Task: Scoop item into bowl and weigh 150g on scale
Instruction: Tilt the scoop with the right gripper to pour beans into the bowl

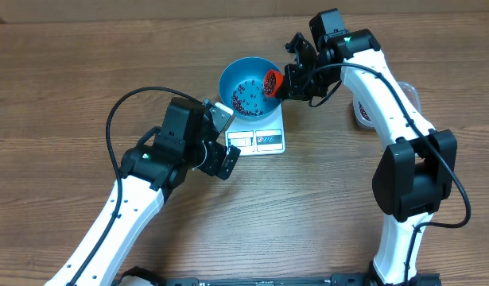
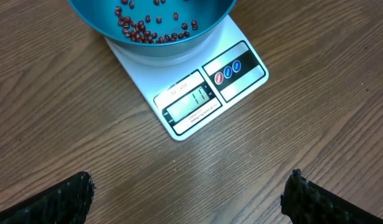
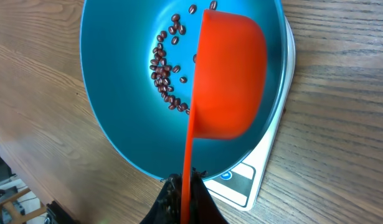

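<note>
Wood-grain table (image 1: 77,71) — bowl (image 1: 227,83) on scale (image 1: 269,140); my right pincer (image 3: 185,198) clamps orange scoop (image 3: 230,81) above scale — left pincer (image 1: 222,141) gapes beside it.

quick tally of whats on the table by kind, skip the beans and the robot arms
bowl: 1, blue
scale: 1, white
scoop: 1, orange
tub: 1, clear, partly hidden
total: 4
</note>
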Action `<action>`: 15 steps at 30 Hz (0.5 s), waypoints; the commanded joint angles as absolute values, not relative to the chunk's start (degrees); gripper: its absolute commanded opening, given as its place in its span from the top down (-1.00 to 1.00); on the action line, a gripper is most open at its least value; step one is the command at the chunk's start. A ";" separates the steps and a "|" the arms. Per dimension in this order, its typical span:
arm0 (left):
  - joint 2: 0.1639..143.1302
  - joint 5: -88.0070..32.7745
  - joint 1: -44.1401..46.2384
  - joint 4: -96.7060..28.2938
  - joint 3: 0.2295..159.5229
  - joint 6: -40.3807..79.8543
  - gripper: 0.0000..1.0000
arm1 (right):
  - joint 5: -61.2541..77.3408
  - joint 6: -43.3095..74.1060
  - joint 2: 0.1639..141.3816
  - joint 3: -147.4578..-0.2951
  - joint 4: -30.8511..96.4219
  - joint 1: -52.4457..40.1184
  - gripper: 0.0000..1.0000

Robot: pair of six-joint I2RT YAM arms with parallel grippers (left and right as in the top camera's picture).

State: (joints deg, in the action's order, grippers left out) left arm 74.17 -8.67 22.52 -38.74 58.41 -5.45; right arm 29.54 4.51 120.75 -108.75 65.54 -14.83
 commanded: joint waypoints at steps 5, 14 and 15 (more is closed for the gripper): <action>74.61 -8.36 22.87 -38.74 58.22 -5.13 -0.99 | 24.75 4.73 117.43 -110.78 65.67 -16.10 0.92; 74.61 -8.38 22.87 -38.74 58.24 -5.10 -0.99 | 17.89 4.25 115.96 -112.73 65.69 -19.49 0.93; 74.61 -8.38 22.87 -38.74 58.22 -5.10 -0.99 | 16.45 4.23 115.90 -113.54 65.73 -20.18 0.93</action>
State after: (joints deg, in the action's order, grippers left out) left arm 74.17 -8.69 22.52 -38.74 58.41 -5.45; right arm 20.71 4.47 119.35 -109.51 66.08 -18.22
